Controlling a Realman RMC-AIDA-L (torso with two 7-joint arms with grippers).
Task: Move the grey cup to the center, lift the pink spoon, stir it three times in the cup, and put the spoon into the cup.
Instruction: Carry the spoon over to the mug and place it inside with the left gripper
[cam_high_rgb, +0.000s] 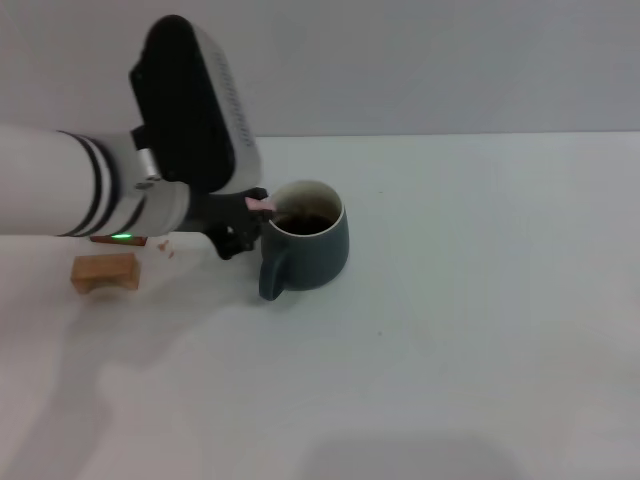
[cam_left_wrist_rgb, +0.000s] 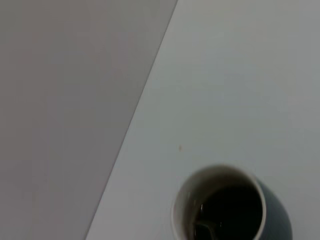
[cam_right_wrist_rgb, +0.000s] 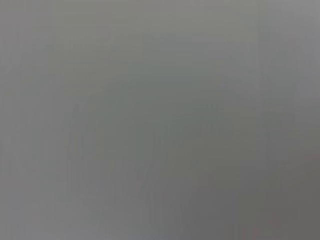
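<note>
Just beside the left end effector (cam_high_rgb: 250, 215), head view: one grey cup (cam_high_rgb: 308, 250) on the white tabletop (cam_high_rgb: 480, 300), handle toward the camera, dark liquid inside. Left end effector sits at the cup's rim, clamped on the pink spoon (cam_high_rgb: 262, 205), whose pink handle tip shows between its dark fingers, the rest angled down into the cup. Behind the end effector, on the side away from the cup: one tan block (cam_high_rgb: 104, 271), one reddish-brown block (cam_high_rgb: 118, 239) partly hidden under the arm, a couple of small crumbs. Right end effector not visible.

Left wrist view: one cup (cam_left_wrist_rgb: 225, 205) straight ahead, dark liquid inside; a greyish shape in the liquid, likely the spoon's bowl (cam_left_wrist_rgb: 206, 229).

Right wrist view: plain grey, nothing to tell.

Judgement: cup looks placed, spoon lifted and in the liquid; stirring count unknowable, release into the cup left.
</note>
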